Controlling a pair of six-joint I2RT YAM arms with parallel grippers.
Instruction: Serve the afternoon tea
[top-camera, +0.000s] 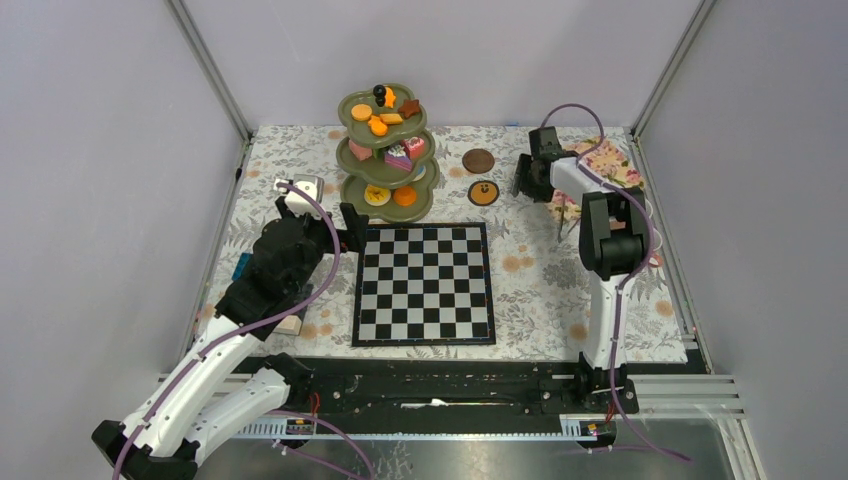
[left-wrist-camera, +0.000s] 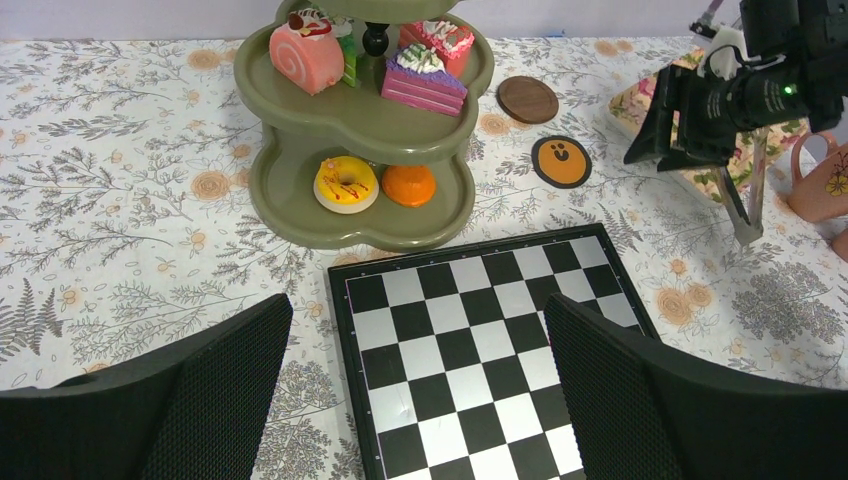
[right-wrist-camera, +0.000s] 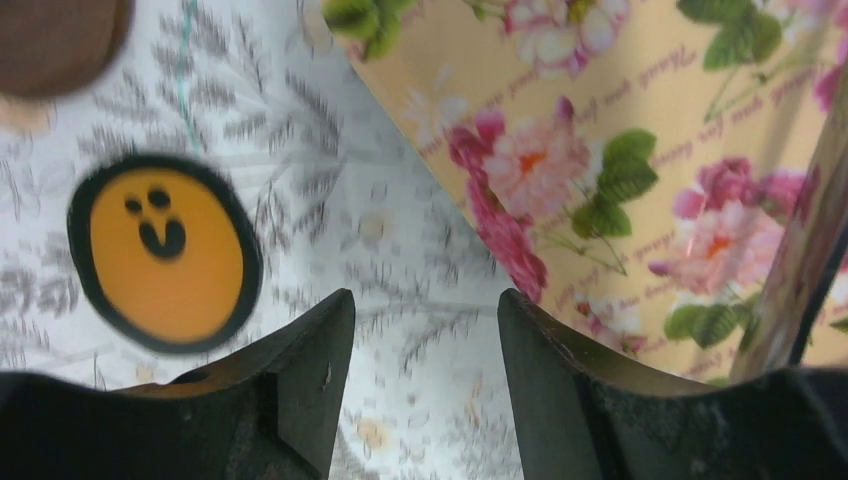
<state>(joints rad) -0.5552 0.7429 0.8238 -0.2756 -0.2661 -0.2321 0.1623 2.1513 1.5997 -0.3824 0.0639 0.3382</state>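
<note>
Lilac walls enclose a floral tablecloth, with a chessboard at its centre and an olive three-tier stand at the far edge. The left gripper is wide and the right gripper half-parted, both empty.

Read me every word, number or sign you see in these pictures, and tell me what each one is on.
Flowered tray: faint cursive writing between the roses, too blurred to read.
Orange coaster: a black smiley face drawn on it, no letters.
Chessboard: no letters or numbers show on it.
No other readable text appears in any view.
</note>
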